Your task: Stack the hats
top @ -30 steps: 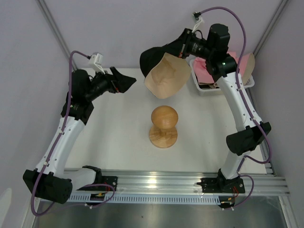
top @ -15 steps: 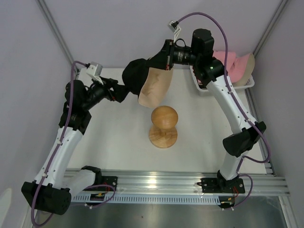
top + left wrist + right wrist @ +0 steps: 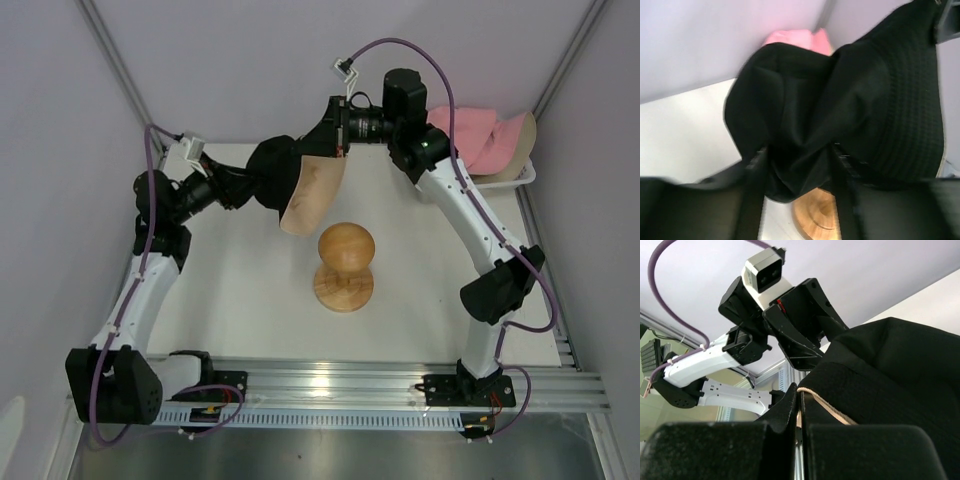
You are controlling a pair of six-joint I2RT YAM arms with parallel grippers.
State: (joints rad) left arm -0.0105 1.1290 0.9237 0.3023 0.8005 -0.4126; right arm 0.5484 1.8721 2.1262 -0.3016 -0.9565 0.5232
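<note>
jaws of the right gripper pinched shut on the brim of the black hat, above and behind the wooden stand. left gripper jaws partway in around its crown, grip unclear. best to secure the crown before freeing the brim.

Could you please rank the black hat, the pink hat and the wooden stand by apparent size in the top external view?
Largest: black fabric bucket hat with beige lining, though held up nearer the camera.
Next, unranked: pink fabric hat and wooden mushroom-shaped stand look about alike; the hat is partly hidden.
</note>
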